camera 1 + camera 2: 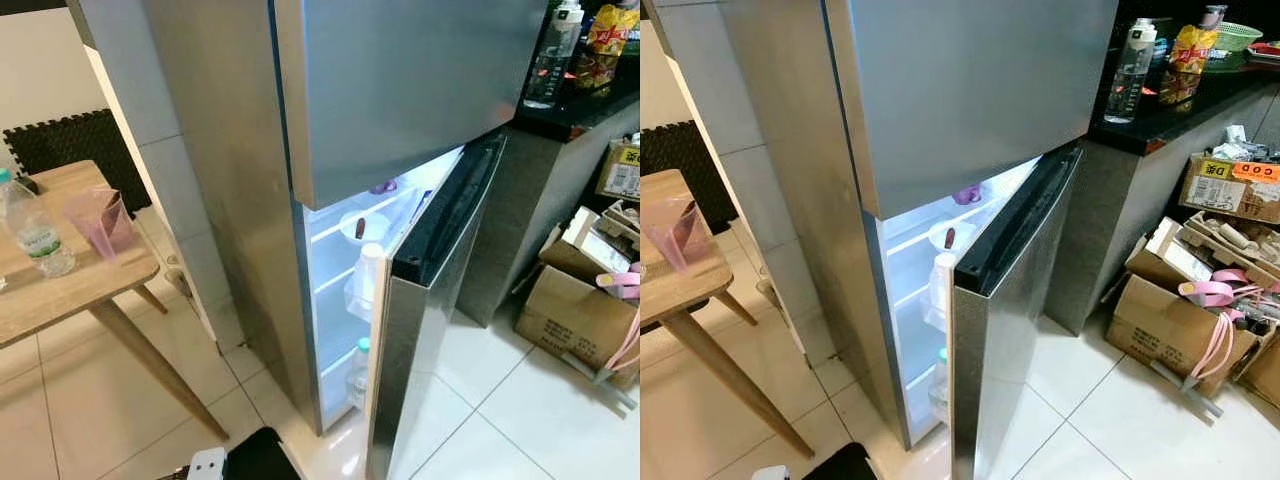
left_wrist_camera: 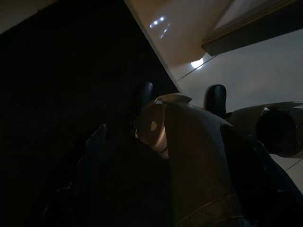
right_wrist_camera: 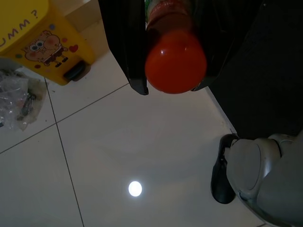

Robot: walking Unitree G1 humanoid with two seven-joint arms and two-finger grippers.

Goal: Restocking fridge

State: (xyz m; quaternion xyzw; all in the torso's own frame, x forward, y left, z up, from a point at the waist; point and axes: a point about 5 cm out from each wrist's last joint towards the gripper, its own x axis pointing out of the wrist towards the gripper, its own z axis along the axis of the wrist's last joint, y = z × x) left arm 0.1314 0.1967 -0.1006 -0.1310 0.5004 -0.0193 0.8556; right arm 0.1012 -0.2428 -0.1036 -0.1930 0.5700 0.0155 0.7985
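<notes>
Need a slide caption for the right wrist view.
Right gripper holding a red-capped bottle above white floor tiles, yellow bin nearby.

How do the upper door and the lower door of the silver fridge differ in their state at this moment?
The upper silver fridge door is shut, its flat front hiding what is behind it. The lower silver fridge door is swung open, so the lit white inside shows, with bottles and a white bowl on its shelves. The lower door also shows its black top edge; the upper door shows none. Both have the same brushed silver finish.
</notes>
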